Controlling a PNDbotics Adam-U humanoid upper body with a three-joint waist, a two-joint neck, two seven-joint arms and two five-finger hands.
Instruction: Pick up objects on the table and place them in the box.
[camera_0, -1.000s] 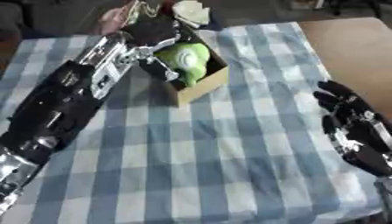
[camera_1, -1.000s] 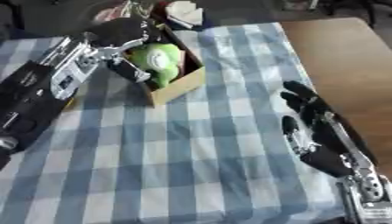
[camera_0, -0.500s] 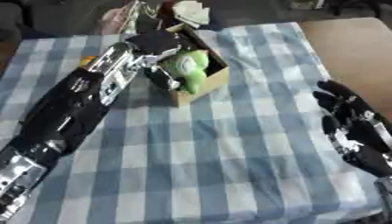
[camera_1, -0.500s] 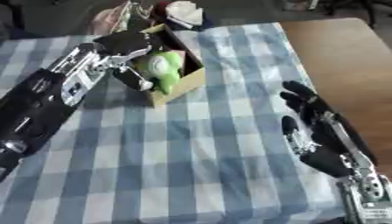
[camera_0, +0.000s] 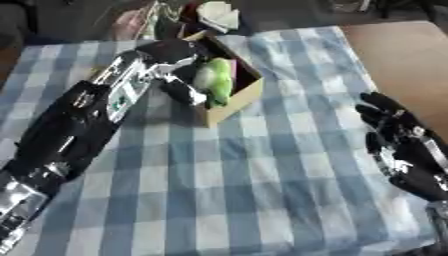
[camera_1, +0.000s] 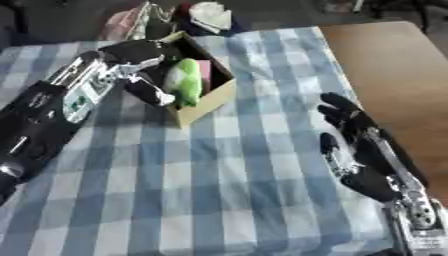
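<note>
Reaching into cardboard box (camera_0: 234, 102), left hand (camera_0: 175, 55) fingers opening beside green object (camera_0: 215, 80) — soft, pale-green, inside box. Right hand (camera_1: 359, 147) idle, fingers relaxed. Right eye view shows pink patch (camera_1: 206, 72) behind it.

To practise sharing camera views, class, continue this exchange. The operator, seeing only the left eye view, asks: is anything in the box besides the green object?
Observer: Yes. The right eye view shows a pink thing in the box, beside the green object.
Operator: My view crops the right arm. What's below the hand?
Observer: In the right eye view, a silver wrist shows below the open right hand.
</note>
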